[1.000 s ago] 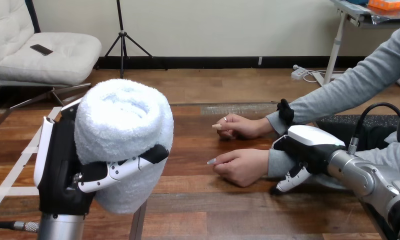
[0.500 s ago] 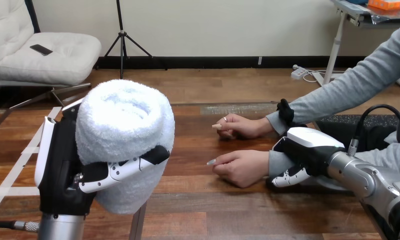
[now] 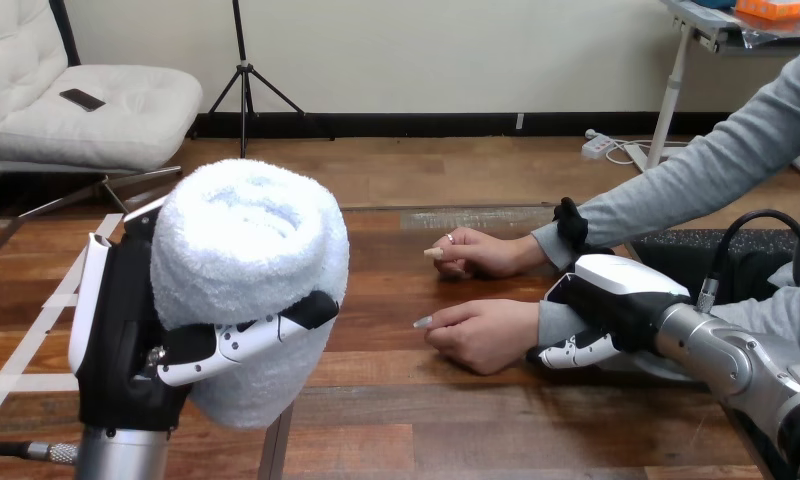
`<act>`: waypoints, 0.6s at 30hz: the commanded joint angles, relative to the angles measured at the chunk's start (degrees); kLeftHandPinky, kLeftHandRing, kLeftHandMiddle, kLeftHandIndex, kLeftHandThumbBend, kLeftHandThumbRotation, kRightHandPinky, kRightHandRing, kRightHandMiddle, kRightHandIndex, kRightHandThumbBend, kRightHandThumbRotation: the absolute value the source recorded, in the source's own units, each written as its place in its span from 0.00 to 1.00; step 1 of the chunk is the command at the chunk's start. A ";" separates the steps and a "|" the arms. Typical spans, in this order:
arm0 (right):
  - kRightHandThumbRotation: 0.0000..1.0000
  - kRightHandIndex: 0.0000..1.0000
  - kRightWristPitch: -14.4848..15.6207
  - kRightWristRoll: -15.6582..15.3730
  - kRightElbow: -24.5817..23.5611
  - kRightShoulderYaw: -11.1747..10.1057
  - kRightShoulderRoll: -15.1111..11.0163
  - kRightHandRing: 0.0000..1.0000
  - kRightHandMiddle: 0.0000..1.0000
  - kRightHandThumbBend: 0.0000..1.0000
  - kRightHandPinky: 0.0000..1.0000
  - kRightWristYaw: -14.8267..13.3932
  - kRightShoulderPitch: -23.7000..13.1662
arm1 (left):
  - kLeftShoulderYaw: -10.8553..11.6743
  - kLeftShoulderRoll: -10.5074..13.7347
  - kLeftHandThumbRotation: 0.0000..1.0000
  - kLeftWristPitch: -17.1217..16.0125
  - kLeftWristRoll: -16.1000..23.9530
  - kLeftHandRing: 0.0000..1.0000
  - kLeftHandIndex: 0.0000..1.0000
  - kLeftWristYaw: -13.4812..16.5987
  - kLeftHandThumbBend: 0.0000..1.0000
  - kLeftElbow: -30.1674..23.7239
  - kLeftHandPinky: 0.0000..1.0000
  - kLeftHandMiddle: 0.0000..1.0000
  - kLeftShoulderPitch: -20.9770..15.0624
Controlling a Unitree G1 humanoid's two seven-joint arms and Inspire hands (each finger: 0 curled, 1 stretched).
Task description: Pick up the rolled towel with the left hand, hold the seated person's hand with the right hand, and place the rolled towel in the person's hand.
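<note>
The left hand [image 3: 126, 340] is raised at the view's left with its fingers and thumb curled round the rolled towel [image 3: 246, 250] — the roll stands upright in that grip, clear of the wooden table [image 3: 426, 420]. The right hand [image 3: 616, 300] sits over the grey-sleeved wrist of the person's nearer hand [image 3: 481, 332], which rests palm down on the table — whether it actually clasps that wrist cannot be told.
</note>
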 commanded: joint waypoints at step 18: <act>0.40 0.43 -2.73 4.28 0.08 -3.45 0.17 0.36 0.42 0.46 0.31 -0.60 0.64 | 0.77 -0.39 0.00 -0.92 0.05 0.26 0.37 0.23 0.57 -1.82 0.21 0.32 -2.87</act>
